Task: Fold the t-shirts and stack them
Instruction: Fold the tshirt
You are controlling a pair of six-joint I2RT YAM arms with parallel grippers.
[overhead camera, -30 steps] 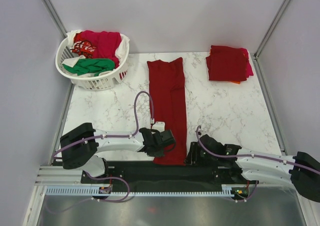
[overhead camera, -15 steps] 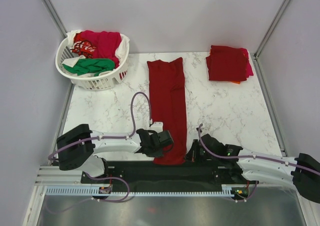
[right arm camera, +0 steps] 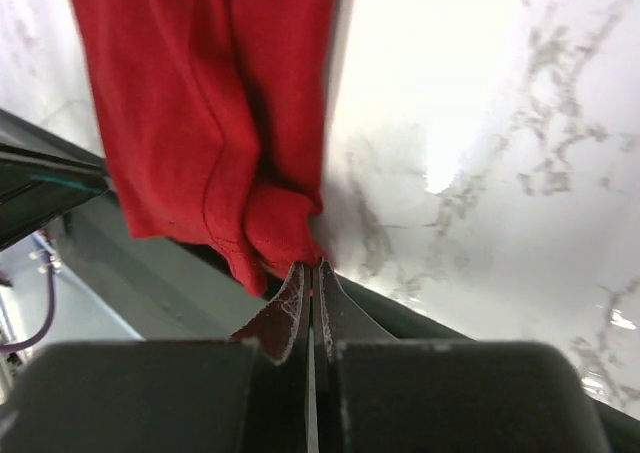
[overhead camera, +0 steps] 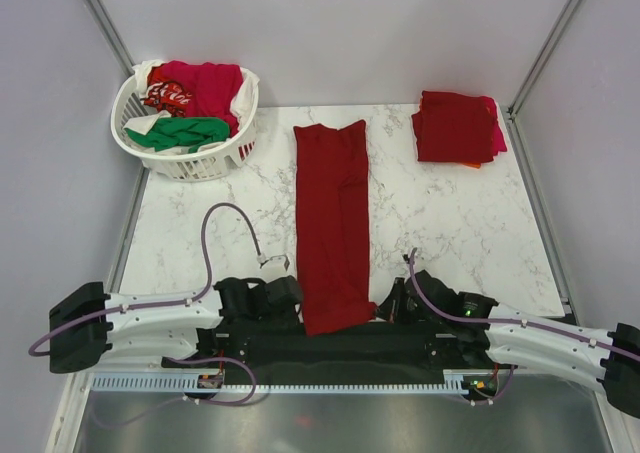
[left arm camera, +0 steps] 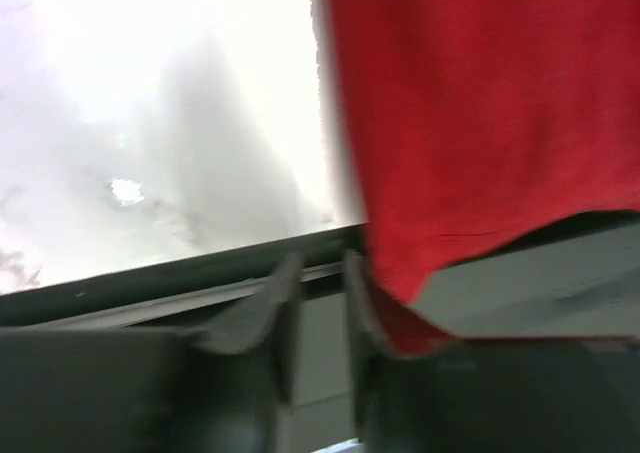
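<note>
**One shirt half folded, more waiting**

Shows a dark red t-shirt [overhead camera: 332,223] folded lengthwise into a narrow strip down the middle of the table [overhead camera: 450,223]. Pinches its near right corner in the tightly closed right gripper [right arm camera: 310,283]. Leaves the left gripper [left arm camera: 318,303] slightly parted beside the near left corner, holding nothing. Counts a folded stack [overhead camera: 457,126] at far right. Leaves cross-folding, stacking, and unfolded shirts [overhead camera: 195,98] in the basket [overhead camera: 200,163].

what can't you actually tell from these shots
- Left wrist view: blurred; whether the left gripper touches the dark red shirt.
- Top view: how many shirts the folded stack holds; its top one covers them.
- Top view: what lies low in the basket; the top layer covers it.
</note>
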